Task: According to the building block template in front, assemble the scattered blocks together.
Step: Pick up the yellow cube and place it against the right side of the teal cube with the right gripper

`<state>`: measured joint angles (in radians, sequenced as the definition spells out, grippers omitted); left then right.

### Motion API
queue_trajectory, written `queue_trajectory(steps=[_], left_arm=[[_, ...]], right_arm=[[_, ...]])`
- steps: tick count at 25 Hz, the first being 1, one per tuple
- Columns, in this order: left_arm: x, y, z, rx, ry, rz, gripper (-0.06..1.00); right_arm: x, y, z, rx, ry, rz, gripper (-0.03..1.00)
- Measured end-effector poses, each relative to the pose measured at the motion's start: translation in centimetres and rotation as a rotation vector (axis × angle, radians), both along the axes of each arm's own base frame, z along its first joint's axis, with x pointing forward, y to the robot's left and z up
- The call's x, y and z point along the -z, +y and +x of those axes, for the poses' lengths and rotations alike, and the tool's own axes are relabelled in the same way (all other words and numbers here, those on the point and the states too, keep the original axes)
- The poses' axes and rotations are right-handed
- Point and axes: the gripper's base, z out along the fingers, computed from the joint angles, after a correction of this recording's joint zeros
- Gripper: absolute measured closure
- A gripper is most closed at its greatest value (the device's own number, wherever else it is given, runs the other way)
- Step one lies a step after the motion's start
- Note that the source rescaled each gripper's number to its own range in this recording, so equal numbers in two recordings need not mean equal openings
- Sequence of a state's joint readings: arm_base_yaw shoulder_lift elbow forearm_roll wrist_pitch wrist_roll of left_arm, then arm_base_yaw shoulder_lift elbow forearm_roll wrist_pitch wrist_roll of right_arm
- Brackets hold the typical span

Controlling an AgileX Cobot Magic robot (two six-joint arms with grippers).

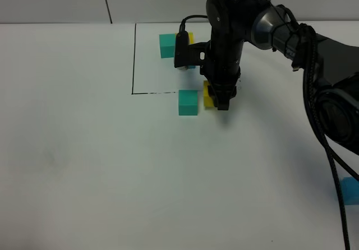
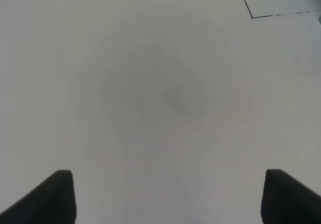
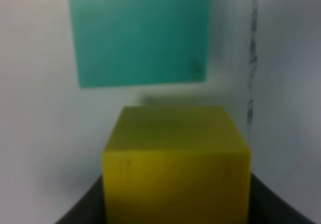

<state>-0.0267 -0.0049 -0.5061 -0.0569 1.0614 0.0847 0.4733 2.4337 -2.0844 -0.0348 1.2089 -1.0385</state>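
The template sits inside the black outline (image 1: 133,59) at the back. Its teal cube (image 1: 167,45) and a sliver of its yellow cube (image 1: 191,37) show; its blue cube is mostly hidden behind my right arm. The loose teal cube (image 1: 188,102) lies just outside the outline's front line. My right gripper (image 1: 220,100) is shut on the loose yellow cube (image 1: 208,96), a small gap to the right of the teal one. In the right wrist view the yellow cube (image 3: 175,158) sits between the fingers, facing the teal cube (image 3: 140,33). The loose blue cube (image 1: 349,191) lies at the far right edge. My left gripper (image 2: 168,199) is open over bare table.
The white table (image 1: 84,166) ends at a grey tiled wall at the back. The right arm's cables (image 1: 331,166) hang over the right side, near the blue cube. The outline's corner (image 2: 252,17) shows in the left wrist view.
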Motion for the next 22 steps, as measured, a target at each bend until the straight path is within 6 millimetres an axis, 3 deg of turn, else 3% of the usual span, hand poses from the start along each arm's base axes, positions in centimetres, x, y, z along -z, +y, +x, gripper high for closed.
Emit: queue_trajectory(steps=[7,22], left_arm=[[0.0,0.0,0.0,0.000,0.000,0.000,0.12],[0.0,0.0,0.0,0.000,0.000,0.000,0.12]], right_arm=[[1.6,0.2,0.5,0.007,0.013,-0.009,0.97],[2.1,-0.4,-0.5,0.043,0.067,-0.006,0.97]])
